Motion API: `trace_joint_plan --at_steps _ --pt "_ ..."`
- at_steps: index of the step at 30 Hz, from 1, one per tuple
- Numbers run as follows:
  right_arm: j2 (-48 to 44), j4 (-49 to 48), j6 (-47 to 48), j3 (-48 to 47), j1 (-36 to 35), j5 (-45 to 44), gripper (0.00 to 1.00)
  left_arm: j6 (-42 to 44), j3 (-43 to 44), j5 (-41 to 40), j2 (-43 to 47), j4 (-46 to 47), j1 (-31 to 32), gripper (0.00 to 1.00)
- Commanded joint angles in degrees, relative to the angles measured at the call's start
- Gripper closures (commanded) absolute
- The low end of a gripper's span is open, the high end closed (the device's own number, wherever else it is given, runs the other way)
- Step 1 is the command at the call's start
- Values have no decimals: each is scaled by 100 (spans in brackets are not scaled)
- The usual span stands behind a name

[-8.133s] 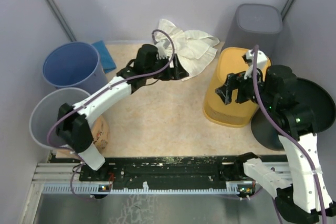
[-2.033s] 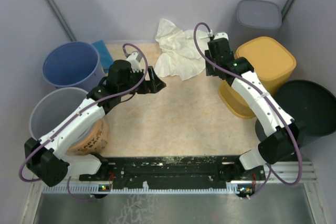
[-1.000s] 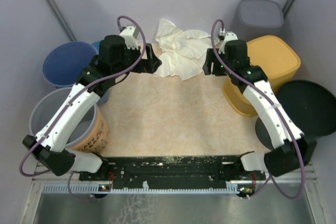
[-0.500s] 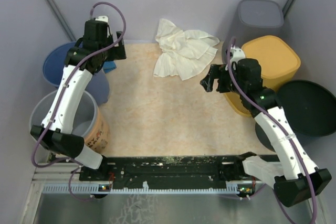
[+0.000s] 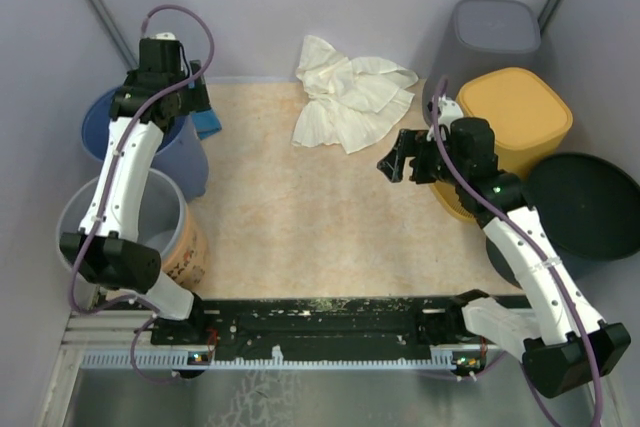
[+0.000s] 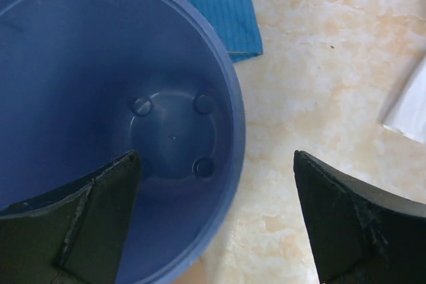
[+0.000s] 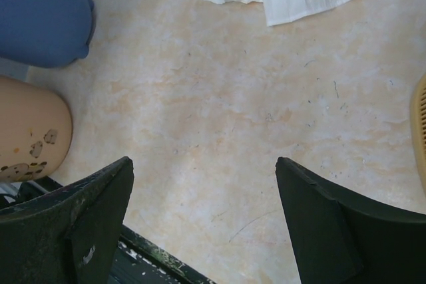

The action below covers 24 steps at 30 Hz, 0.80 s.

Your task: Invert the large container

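The large yellow plastic container (image 5: 518, 112), squarish with rounded corners, stands upside down at the far right edge of the desk (image 5: 300, 217). Its flat closed base faces up, and its walls widen toward the rim below.

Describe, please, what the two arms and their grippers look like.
Both the left arm and right arm have white link shells with black joint housings. A purple cable loops along each. The left gripper and right gripper carry broad, matte black, wedge-shaped jaws, scuffed at the edges.
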<state>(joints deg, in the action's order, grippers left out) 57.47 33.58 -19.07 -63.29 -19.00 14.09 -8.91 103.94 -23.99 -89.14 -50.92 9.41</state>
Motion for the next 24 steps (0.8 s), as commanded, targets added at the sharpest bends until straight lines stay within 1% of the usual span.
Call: trace_joint_plan --at_steps 1,3,4,7,9,11,15,16,18,20,22,24 --pt "-203 -201 -53 13 -13 19 12 156 -92 199 -303 223 -106 0" --pt "-239 -169 -48 41 -7 -7 12 196 -299 267 -336 328 -106 1" --pt "-250 -168 -57 63 -15 -12 12 212 -410 271 -332 392 -106 4" --pt "-251 -166 -83 96 -9 -16 12 220 -687 466 -295 542 -105 18" --pt "-225 -161 -79 94 -15 -3 12 217 -801 655 -263 607 -106 31" --pt "-195 -123 -73 36 -9 -9 12 224 -800 828 -261 604 -98 51" --pt "-248 -101 -83 12 -14 -77 12 329 -461 1409 -324 807 0 98" --pt "-268 -86 -81 10 -12 -82 12 311 -271 1641 -361 754 57 100" --pt "-335 -100 -77 45 -8 -48 12 297 223 2051 -436 597 277 100" --pt "-412 -155 -99 110 -10 -85 12 290 727 2178 -514 410 688 100" --pt "-450 -139 -131 96 -8 -187 12 248 1273 2272 -586 333 1232 100" --pt "-469 -82 -142 44 -13 -263 12 15 1538 2784 -605 338 1487 100"
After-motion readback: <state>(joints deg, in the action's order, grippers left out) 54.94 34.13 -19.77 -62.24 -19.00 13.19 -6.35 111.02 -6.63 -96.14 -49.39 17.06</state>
